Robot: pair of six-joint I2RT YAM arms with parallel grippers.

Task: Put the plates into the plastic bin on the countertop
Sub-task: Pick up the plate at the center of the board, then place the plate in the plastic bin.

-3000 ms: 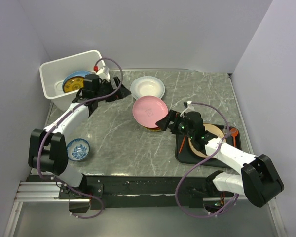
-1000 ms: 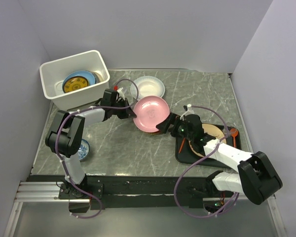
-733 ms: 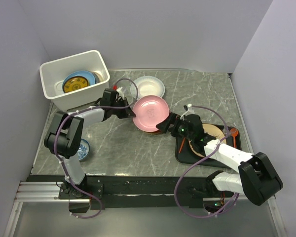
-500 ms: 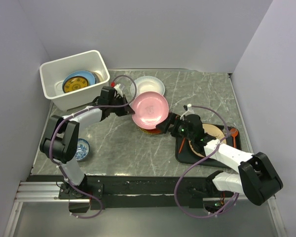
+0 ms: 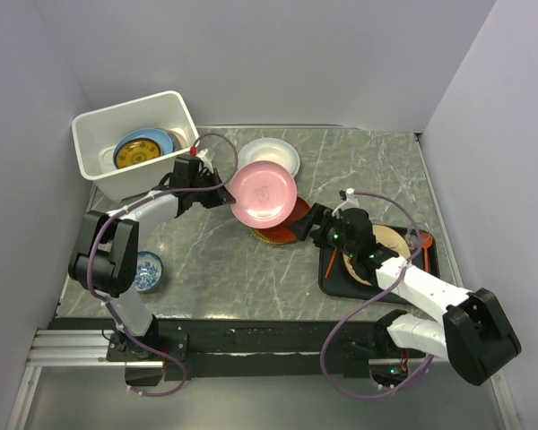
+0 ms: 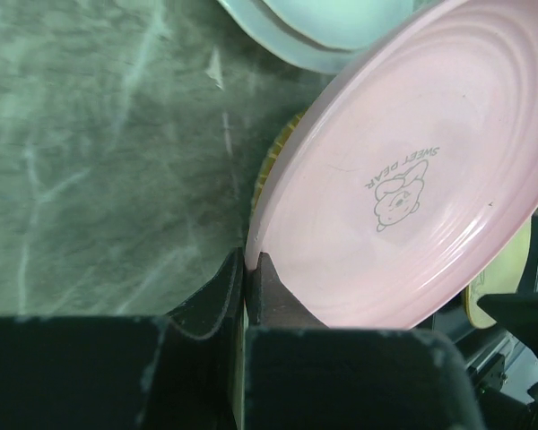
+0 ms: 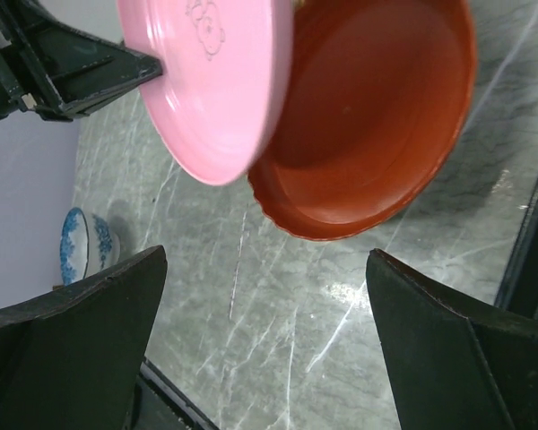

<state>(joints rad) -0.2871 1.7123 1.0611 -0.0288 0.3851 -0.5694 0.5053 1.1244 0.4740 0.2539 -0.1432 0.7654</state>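
Top external: we see the left gripper (image 5: pixel 222 194) pinching the tilted pink plate (image 5: pixel 264 193) by its left rim, with the plastic bin (image 5: pixel 103 170) up-left, nearest that arm. Left wrist: our jaws press together on that rim. Right wrist: the right gripper (image 7: pixel 267 258) spreads wide and empty, facing the red-orange plate (image 7: pixel 377 116).

pink plate (image 7: pixel 215 81): we see it tilted, raised over the left side of the red plate (image 7: pixel 368 125), its rim pinched by the left gripper (image 7: pixel 148 67) at top left
red plate: it lies on the countertop (image 7: pixel 278 305)
bowl (image 7: pixel 85 246): at our left edge, well apart
right gripper (image 7: pixel 264 260): our fingers are spread wide, holding nothing
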